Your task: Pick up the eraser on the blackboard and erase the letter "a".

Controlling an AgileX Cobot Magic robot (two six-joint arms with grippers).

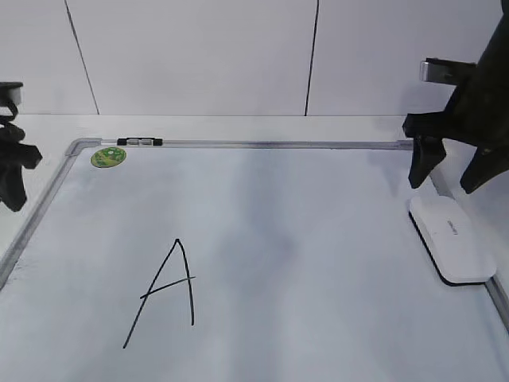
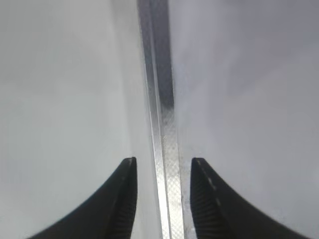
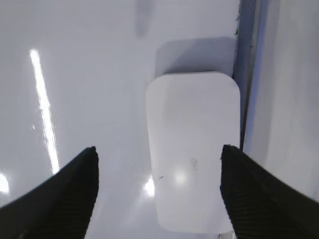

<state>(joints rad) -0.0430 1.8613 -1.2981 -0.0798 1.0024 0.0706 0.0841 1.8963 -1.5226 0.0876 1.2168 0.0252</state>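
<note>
The blackboard (image 1: 318, 239) is a white dry-erase board with a grey frame, lying flat. The white eraser (image 1: 451, 237) lies at its right edge, beside the frame. My right gripper (image 1: 444, 185) is open and hangs just above the eraser's far end. In the right wrist view the eraser (image 3: 194, 124) lies below, between the open jaws (image 3: 159, 149), nearer the right finger, apart from both. My left gripper (image 1: 12, 195) is open at the board's left edge and hovers above the frame (image 2: 162, 99). A tall angular capital "A" (image 1: 163, 290) is drawn at the lower left. No small lowercase "a" is in view.
A round green sticker (image 1: 108, 156) sits in the board's far left corner. A small black and silver pen-like piece (image 1: 139, 142) lies on the top frame beside it. A white wall stands close behind the board. The table surface (image 3: 294, 99) shows right of the frame.
</note>
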